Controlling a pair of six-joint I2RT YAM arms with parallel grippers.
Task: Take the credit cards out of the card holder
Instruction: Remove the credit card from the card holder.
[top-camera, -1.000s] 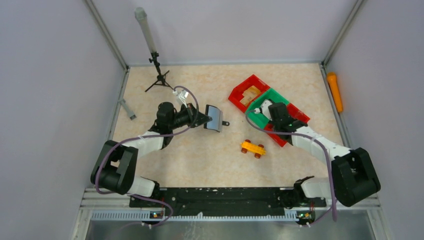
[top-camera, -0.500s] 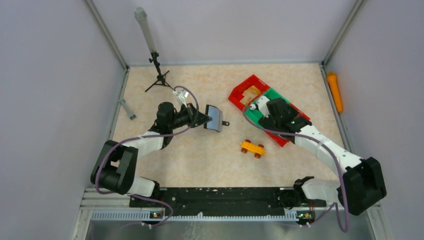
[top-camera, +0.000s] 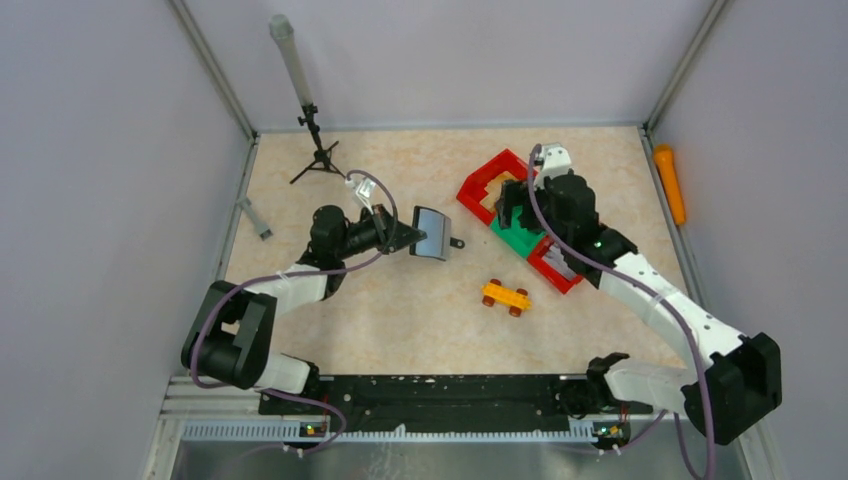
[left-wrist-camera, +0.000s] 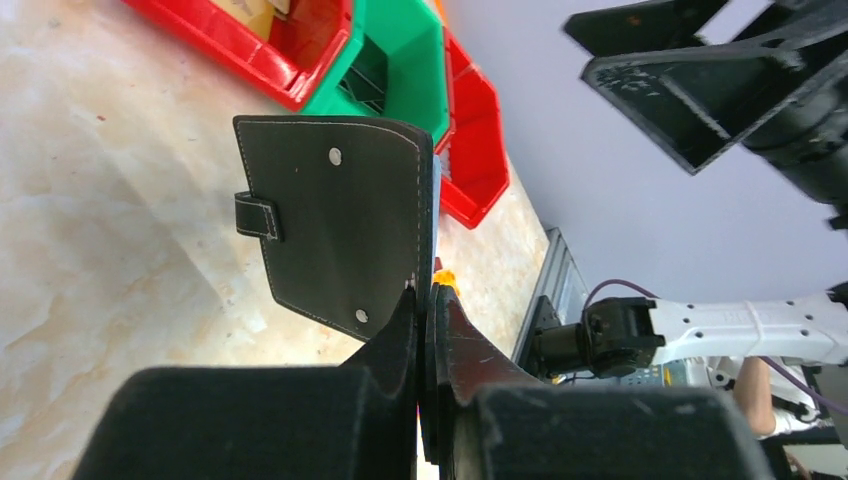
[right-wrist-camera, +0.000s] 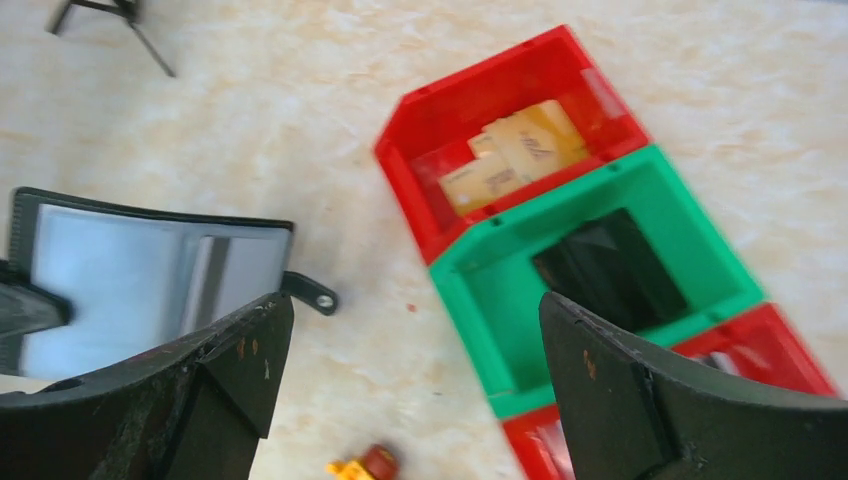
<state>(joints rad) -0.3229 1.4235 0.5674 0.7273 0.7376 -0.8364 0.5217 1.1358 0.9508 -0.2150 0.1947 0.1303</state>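
The black card holder (top-camera: 432, 234) is held up off the table at centre left, hanging open. My left gripper (top-camera: 408, 238) is shut on its edge. In the left wrist view the holder's black outer face (left-wrist-camera: 340, 230) shows its strap tab and silver snaps, pinched at my left gripper (left-wrist-camera: 428, 295). Its greyish inner face (right-wrist-camera: 150, 280) fills the left of the right wrist view; I cannot tell whether credit cards sit in it. My right gripper (top-camera: 510, 205) hangs open and empty over the bins, its jaws (right-wrist-camera: 415, 320) spread wide.
A red bin (right-wrist-camera: 440, 100) holds tan cards (right-wrist-camera: 515, 155). The green bin (right-wrist-camera: 500, 330) beside it holds a flat black item (right-wrist-camera: 610, 270). Another red bin (top-camera: 555, 270) follows. A yellow-orange toy car (top-camera: 506, 297), a small tripod (top-camera: 318, 155) and an orange marker (top-camera: 669, 183) also lie around.
My right gripper has opened and risen from the green bin, moving toward the far side. The left gripper keeps its hold on the card holder, almost still.
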